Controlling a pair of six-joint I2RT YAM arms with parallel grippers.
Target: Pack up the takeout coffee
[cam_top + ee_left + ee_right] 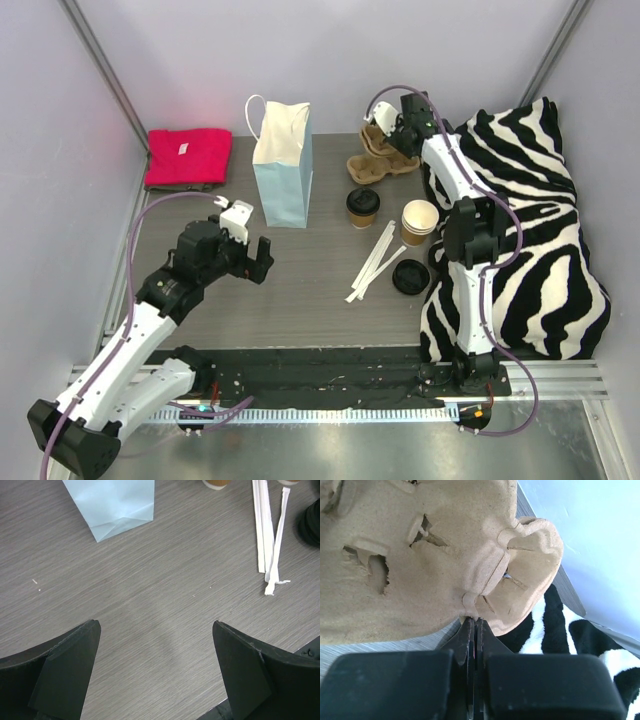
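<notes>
Shows takeout coffee (362, 207) upright on tabletop (310, 305), near the right tool (475, 622) pinching the cup carrier (420, 555) rim behind it. Places left tool (155, 630), spread wide, well apart leftward.

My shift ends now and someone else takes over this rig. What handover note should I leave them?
Left claw: open, empty, over bare table in front of the blue bag.
Right claw: shut, tips at the rim of the cup carrier at the back; a pinch looks likely but unsure.
The lidded coffee stands on the table right of the bag, with an open cup and a loose lid nearby.
Done: nothing packed.
To do: all the packing.
</notes>
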